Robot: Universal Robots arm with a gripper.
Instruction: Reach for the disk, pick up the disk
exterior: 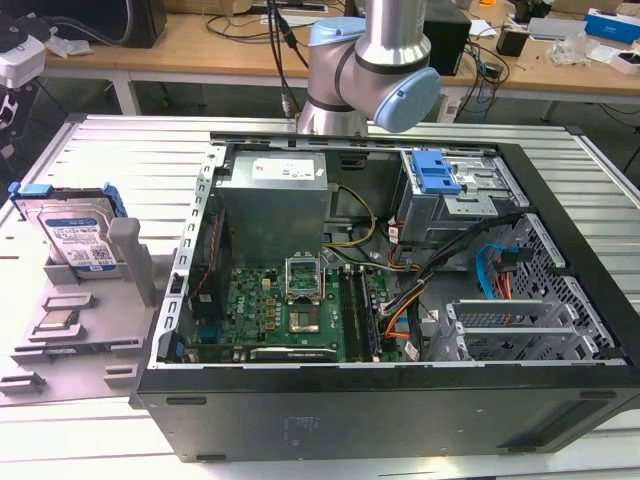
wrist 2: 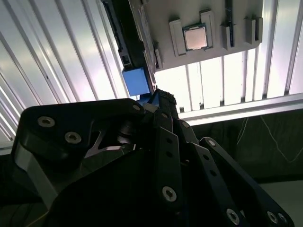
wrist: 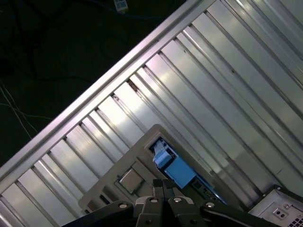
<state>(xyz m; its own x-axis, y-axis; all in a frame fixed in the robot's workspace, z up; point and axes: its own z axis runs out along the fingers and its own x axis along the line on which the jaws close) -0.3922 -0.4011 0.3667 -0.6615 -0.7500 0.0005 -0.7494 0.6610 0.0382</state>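
Because the disk (exterior: 75, 237) is rigid metal, judged fairly heavy, smooth and shock-sensitive, hold belongs across its blue-bracketed edges. It leans upright in a grey holder (exterior: 130, 258) on the ribbed table (exterior: 110, 140), at the exterior view's left of the case (exterior: 400, 400). In the first wrist view the gripper (wrist: 164, 185) hangs above it, fingers pressed together, holding nothing. Side access judged ample.
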